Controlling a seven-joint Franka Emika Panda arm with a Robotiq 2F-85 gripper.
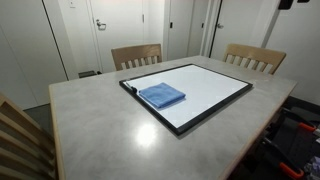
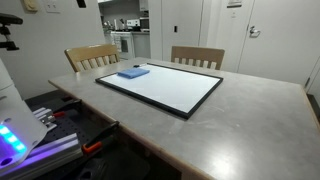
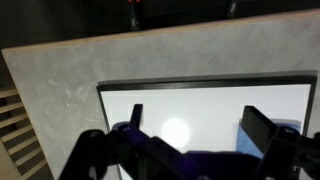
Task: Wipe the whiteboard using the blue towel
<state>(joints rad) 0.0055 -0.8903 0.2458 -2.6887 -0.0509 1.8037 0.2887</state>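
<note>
The whiteboard (image 1: 210,85) (image 2: 170,88), white with a thin black frame, lies flat on the grey table (image 1: 100,125). On one corner of it rests the blue towel (image 1: 161,95) (image 2: 133,71), folded roughly square. In the wrist view my gripper (image 3: 197,112) hangs open above the whiteboard (image 3: 220,100), nothing between its fingers. A strip of the blue towel (image 3: 241,130) shows beside the right finger (image 3: 262,130), apart from it. The second exterior view shows part of the arm.
Two wooden chairs (image 1: 136,55) (image 1: 254,58) stand at the table's far side, and a third (image 1: 22,140) at the near corner. Robot base gear with cables (image 2: 40,135) sits beside the table. Doors and walls close the room behind.
</note>
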